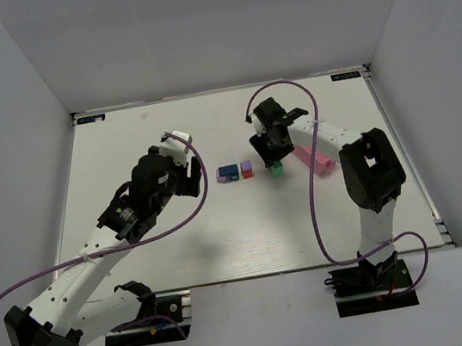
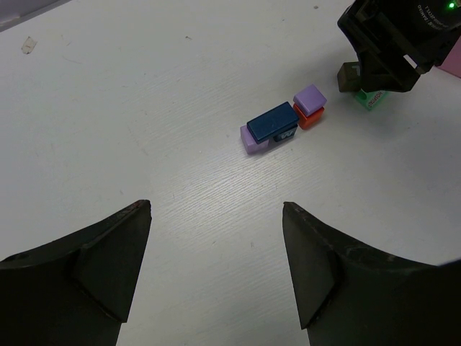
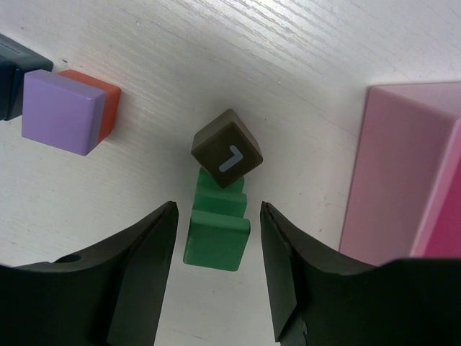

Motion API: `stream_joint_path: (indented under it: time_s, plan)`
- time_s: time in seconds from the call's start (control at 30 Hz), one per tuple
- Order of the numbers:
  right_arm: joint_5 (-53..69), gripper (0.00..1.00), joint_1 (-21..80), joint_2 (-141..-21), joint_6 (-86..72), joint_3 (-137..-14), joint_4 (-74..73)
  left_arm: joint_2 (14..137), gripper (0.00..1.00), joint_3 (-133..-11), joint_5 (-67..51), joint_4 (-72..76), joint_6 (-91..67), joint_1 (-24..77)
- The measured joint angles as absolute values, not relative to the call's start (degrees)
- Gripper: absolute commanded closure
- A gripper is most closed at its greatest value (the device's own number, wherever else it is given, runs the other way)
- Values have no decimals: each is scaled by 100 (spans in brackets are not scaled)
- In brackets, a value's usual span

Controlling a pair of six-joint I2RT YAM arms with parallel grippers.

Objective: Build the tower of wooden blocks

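Between the fingers of the right gripper stands a green block, upright on the table. A thin strip of bare surface shows on either side of it, so as far as I can see the jaws stand spread around it and are not pinching it. Just beyond the fingertips, a brown cube with a pale mark on its top face overlaps the lower end of the green block. Off to the left of this gripper a lilac cube sits on a red-orange cube, and close on its right is the pink tray.

Ahead of the left gripper, well apart from it, a blue brick lies on top of a lilac block. This gripper's fingers are spread wide with nothing between them, and it hangs clear of all the blocks.

As for the tower, I would say it is barely begun: two little stacks of two stand just beside each other, nothing is taller, and the green and brown pieces are apart from them. What is left, by my reckoning, is to grip the green block, carry it to one of the stacks, and bring the rest together into a single column
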State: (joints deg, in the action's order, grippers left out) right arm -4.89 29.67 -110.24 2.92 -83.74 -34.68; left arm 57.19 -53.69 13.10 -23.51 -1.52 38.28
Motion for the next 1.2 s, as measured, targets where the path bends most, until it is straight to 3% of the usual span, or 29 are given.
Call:
stream_joint_path:
  time_s: [0.3,0.83,1.07,1.2]
  plan:
    - [-600,46,2967,-11019,226,-8270,-3465,5719,16,-5369,1310,-2351,-152,3828]
    - [-552,75,2967,-10742,211,-7994,-3454,5719,16,-5369,1310,-2351,-152,3828]
    - [102,90,2961,-9808,543,-7804,-3402,5712,16,-5369,1282,-2344,-150,3828]
    - [854,94,2961,-9139,987,-7585,-3146,5631,18,-5282,1133,-2252,-123,3828]
